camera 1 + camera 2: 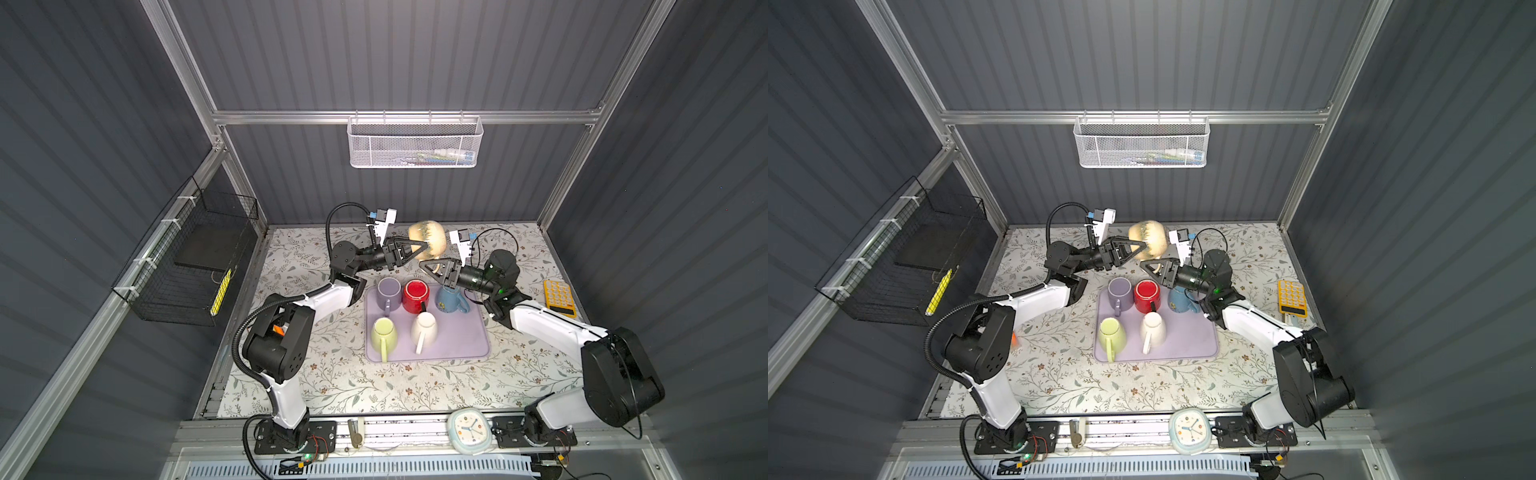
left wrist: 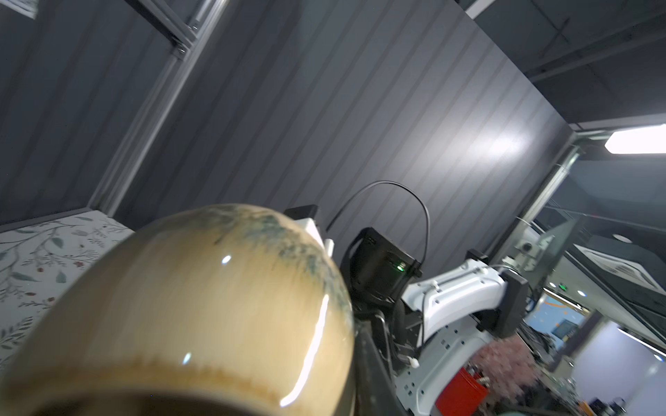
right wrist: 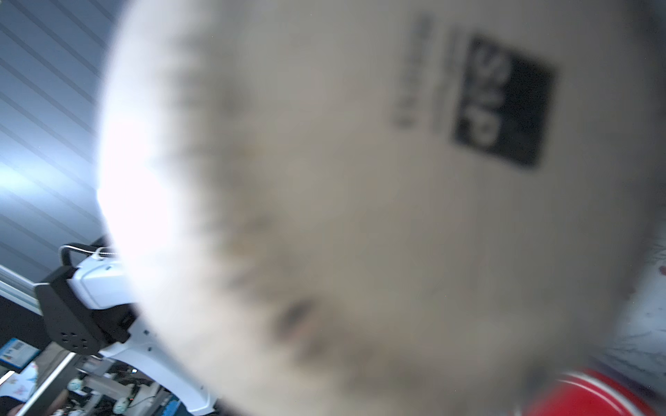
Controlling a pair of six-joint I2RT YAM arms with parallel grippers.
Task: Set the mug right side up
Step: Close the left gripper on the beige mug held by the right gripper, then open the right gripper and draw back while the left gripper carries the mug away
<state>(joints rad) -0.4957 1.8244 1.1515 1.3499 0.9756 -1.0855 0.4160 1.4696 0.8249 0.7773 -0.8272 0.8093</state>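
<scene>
Plainly, in both top views the mug [image 1: 433,233] hangs in the air near the middle of the desk's [image 1: 374,386] far edge, just beyond the mat [image 1: 465,340]. It lies on its side with the mouth toward the left arm. The left tool [image 1: 424,246] is closed right down, pinching the mug at what looks like its rim. The right tool [image 1: 424,266] sits just below, its jaws either side of the pale handle [image 1: 434,271]; whether they grip it or only flank it I cannot tell. From the left wrist, the mug [image 2: 201,306] fills the near field, tan and shiny, its dark mouth nearest the camera. From the right wrist, its pale base [image 3: 360,198] blocks almost everything, blurred, with a red mug [image 3: 591,392] in one corner. I judge the mug to be stiff, brittle, fairly heavy ceramic with a slick glaze. A rim pinch could slip as it turns, so the handle or the wall at the rim look the soundest holds.
</scene>
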